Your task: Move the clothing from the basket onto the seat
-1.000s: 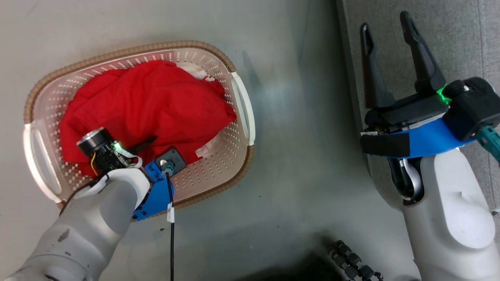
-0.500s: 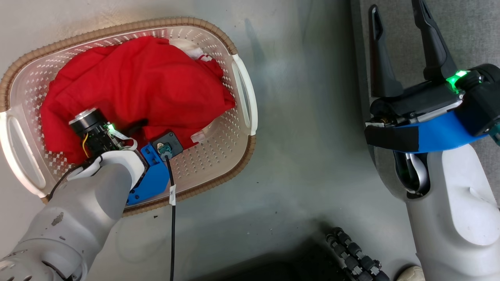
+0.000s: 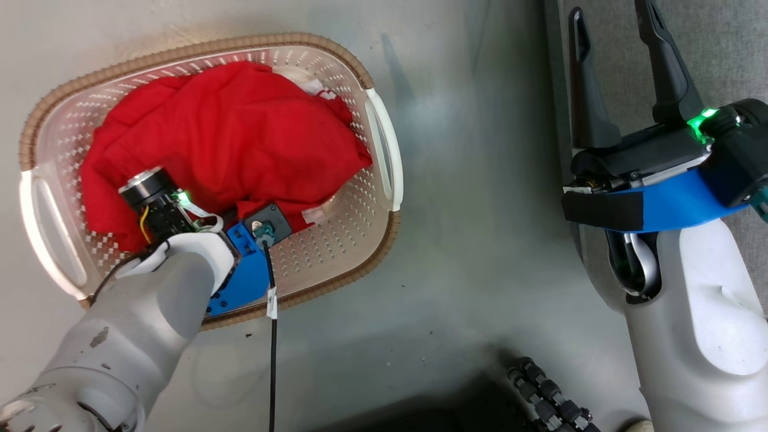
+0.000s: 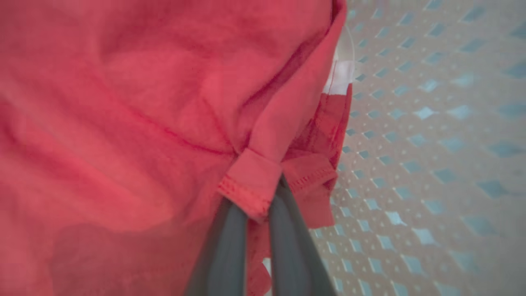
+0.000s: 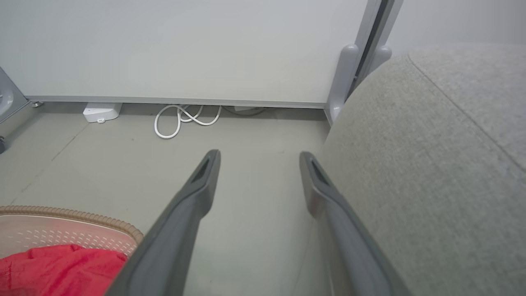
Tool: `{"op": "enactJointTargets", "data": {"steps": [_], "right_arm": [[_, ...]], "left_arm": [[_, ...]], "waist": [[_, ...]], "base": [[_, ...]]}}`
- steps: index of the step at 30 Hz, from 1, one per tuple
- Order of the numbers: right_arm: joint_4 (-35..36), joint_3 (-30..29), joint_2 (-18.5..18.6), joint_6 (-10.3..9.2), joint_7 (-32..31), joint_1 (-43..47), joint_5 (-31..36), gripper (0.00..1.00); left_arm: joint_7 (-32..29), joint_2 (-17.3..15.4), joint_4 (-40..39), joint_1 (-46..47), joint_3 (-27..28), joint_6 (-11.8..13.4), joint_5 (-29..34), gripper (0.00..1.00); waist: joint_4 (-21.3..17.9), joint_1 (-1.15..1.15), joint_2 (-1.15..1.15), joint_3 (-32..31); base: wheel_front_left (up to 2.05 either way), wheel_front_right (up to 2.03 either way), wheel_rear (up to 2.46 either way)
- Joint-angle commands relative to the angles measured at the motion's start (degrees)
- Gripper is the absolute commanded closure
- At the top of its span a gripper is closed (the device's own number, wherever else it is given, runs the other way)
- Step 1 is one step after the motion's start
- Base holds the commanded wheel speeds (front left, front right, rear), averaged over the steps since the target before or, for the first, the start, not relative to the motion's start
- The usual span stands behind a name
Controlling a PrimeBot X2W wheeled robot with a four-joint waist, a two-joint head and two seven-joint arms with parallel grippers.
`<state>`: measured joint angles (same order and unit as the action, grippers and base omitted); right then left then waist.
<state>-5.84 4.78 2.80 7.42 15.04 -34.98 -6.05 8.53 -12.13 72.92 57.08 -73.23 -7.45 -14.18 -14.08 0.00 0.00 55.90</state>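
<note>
A folded, stitched hem of the clothing (image 4: 123,102) is being pinched by the left gripper (image 4: 258,209), whose two dark fingers are being pressed nearly together with only the red fabric between them. The rest of the garment is lying bunched in a loose mound inside the basket (image 3: 198,47), and a strip of white trim is showing against the perforated wall beside the gripped fold. The left wrist is being held low over the near part of the basket, with a black cable (image 3: 271,342) trailing from it across the brown rim. The right gripper (image 5: 259,154) is being held with its fingers spread wide and nothing between them, at the rounded edge of the seat (image 5: 431,164) and above the grey floor (image 3: 474,240). The basket is standing on that floor, apart from the seat, which is lying to the robot's right. A coiled white cord (image 5: 181,119) is lying by the wall beyond.
</note>
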Motion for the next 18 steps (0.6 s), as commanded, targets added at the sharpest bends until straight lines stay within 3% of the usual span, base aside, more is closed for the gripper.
{"op": "enactJointTargets", "data": {"steps": [1, 13, 18], "right_arm": [[-0.1, -0.2, 0.2, 0.13, 0.2, -0.4, 0.2, 0.0], [-1.8, -1.2, 0.2, 0.07, 0.2, 1.9, 2.3, 0.0], [-2.8, -1.9, 0.2, 0.07, 0.2, 3.5, 3.2, 0.0]], "left_arm": [[0.4, 0.2, -0.3, 0.0, -0.1, 0.0, -0.6, 1.0], [5.6, 4.4, -1.8, -1.5, 0.1, 0.0, -5.7, 1.0], [6.6, 5.8, -3.3, -2.8, 2.6, 0.4, -8.8, 1.0]], "waist": [[0.4, 0.0, 0.0, -0.6], [3.9, 0.0, 0.0, -8.5], [5.8, 0.0, 0.0, -13.3]], "base": [[0.0, 0.0, 0.0], [0.0, 0.0, 0.0], [0.0, 0.0, 0.0]]}}
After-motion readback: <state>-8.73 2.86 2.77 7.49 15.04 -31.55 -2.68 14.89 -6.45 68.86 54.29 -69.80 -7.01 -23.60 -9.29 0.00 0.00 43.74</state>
